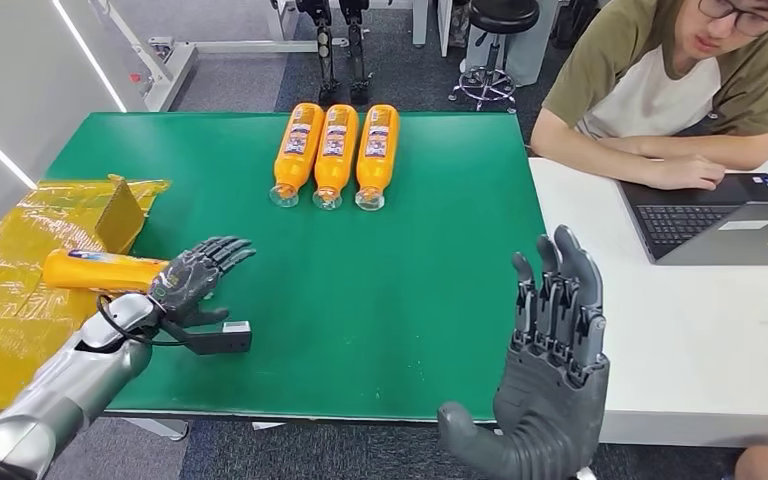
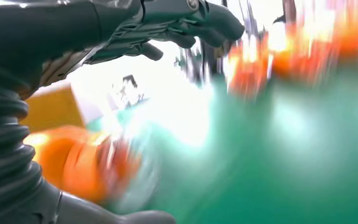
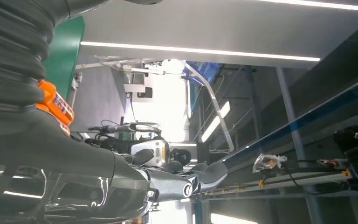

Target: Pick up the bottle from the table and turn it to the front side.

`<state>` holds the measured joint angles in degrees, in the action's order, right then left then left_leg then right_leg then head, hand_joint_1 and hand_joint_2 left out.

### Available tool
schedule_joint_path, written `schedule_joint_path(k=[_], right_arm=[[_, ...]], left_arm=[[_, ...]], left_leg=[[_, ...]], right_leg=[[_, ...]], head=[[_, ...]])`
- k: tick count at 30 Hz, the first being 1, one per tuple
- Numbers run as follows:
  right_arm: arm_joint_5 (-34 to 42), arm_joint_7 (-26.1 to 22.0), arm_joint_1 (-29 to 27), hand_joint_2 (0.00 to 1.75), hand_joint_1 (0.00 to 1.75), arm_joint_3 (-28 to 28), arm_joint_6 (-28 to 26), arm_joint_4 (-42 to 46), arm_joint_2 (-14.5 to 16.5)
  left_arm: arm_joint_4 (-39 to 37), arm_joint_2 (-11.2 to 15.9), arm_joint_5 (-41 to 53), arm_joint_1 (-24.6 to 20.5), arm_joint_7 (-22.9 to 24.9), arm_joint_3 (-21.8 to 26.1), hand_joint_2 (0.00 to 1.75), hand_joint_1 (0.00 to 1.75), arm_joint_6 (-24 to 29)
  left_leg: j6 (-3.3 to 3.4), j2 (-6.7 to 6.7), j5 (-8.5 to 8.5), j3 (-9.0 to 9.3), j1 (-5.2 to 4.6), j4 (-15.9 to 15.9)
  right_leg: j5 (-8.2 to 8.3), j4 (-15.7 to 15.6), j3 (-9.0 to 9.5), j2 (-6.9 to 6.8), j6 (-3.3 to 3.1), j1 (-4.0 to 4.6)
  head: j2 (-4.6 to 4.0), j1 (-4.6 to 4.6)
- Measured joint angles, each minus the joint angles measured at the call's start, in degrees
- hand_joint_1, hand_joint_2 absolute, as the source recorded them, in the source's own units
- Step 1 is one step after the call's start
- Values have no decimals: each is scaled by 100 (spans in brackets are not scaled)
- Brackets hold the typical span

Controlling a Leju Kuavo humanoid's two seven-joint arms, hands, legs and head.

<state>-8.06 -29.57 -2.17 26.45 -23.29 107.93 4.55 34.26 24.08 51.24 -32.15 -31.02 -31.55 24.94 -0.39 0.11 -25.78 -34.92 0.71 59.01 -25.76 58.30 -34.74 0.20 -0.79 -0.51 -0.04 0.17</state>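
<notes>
the bottle (image 1: 95, 270) lies on its side at the green bench's (image 1: 410, 330) left edge, half over yellow wrapping (image 1: 20, 300). the left hand (image 1: 195, 280) reaches across its cap end, fingers spread, gripping nothing. the right hand (image 1: 550, 360) hovers, fingers apart and empty. a glancing touch could roll the bottle.
</notes>
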Motion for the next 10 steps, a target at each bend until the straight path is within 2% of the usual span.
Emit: schedule_joint_path(k=[4,10], right_arm=[[16,16,-1,175,0,-7,-88,0,0],[64,55,77,175,0,-6,-190,-4,0]], left_arm=[[863,-66,-781,428,-337,570,175,0,844],[2382,-209,-2195,1028,-840,1393,175,0,1433]], left_leg=[[-5,2,-6,-1,0,0],[-7,3,-8,-2,0,0]], right_leg=[[-4,-1,-1,2,-2,0],[-7,-1,-5,2,-7,0]], head=[[1,1],[1,0]])
